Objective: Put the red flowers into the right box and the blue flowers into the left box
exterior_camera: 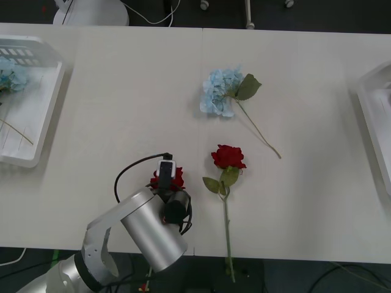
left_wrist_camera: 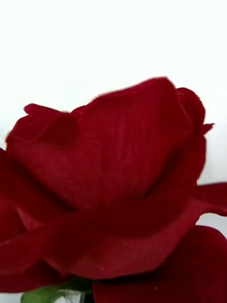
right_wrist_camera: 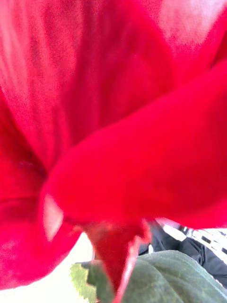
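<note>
Two red flowers lie near the table's front edge. One rose point(exterior_camera: 228, 157) lies free, its long stem running toward the edge. The other rose point(exterior_camera: 178, 182) sits right at my left gripper point(exterior_camera: 166, 178), whose wrist covers most of the bloom. That dark red bloom point(left_wrist_camera: 109, 189) looms very close in the left wrist view. A bright red bloom point(right_wrist_camera: 113, 132) with a green leaf point(right_wrist_camera: 161, 279) presses against the right wrist camera. One blue flower point(exterior_camera: 220, 91) lies mid-table, another point(exterior_camera: 9, 76) inside the left box point(exterior_camera: 36, 140). The right box point(exterior_camera: 376, 110) is at the right edge.
The silver left arm point(exterior_camera: 146, 235) reaches in from the front left over the table edge. A black cable point(exterior_camera: 131, 168) loops off its wrist. Bare tabletop point(exterior_camera: 122, 91) stretches between the left box and the blue flower.
</note>
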Robot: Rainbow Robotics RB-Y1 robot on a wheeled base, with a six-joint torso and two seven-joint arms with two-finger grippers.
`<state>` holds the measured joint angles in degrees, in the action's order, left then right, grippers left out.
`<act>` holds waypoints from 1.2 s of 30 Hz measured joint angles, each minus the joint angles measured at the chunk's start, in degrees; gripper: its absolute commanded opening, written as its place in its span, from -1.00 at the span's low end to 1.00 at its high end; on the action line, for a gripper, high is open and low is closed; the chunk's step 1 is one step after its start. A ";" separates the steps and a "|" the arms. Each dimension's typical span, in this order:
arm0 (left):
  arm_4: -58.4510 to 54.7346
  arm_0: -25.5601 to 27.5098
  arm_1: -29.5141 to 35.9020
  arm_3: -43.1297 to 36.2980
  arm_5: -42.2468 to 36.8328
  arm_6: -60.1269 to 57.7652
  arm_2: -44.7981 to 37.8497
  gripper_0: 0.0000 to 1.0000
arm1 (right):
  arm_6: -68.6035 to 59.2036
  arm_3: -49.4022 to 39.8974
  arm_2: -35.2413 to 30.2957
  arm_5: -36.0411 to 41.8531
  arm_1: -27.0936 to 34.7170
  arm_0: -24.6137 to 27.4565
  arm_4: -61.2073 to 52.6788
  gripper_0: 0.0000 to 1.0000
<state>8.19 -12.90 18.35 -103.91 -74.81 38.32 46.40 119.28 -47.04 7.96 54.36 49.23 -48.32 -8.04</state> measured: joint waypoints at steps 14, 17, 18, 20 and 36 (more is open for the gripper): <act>-16.68 0.01 3.16 -13.84 2.85 17.40 -20.50 -1.00 | -2.71 8.71 -0.11 -15.62 -0.36 4.92 0.66 -1.00; -21.95 0.01 3.62 -13.99 8.43 21.67 -25.12 -1.00 | -3.04 9.11 -0.32 -15.64 -0.59 5.59 0.63 -0.63; -23.78 0.01 3.74 -14.00 9.97 21.88 -26.42 -1.00 | -3.04 9.11 -0.37 -15.65 -0.63 5.74 0.53 -0.26; -27.90 0.01 3.91 -14.01 13.01 21.90 -28.99 -1.00 | -3.07 9.11 -0.47 -15.63 -0.65 5.93 -0.49 0.08; -56.51 -0.01 3.93 -14.05 24.77 44.28 -36.96 -1.00 | -3.15 1.67 -1.68 1.51 1.73 6.01 -24.77 0.86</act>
<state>-48.32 -12.91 22.28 -117.96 -50.04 82.60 9.44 116.12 -45.37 6.28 55.88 50.96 -42.31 -32.81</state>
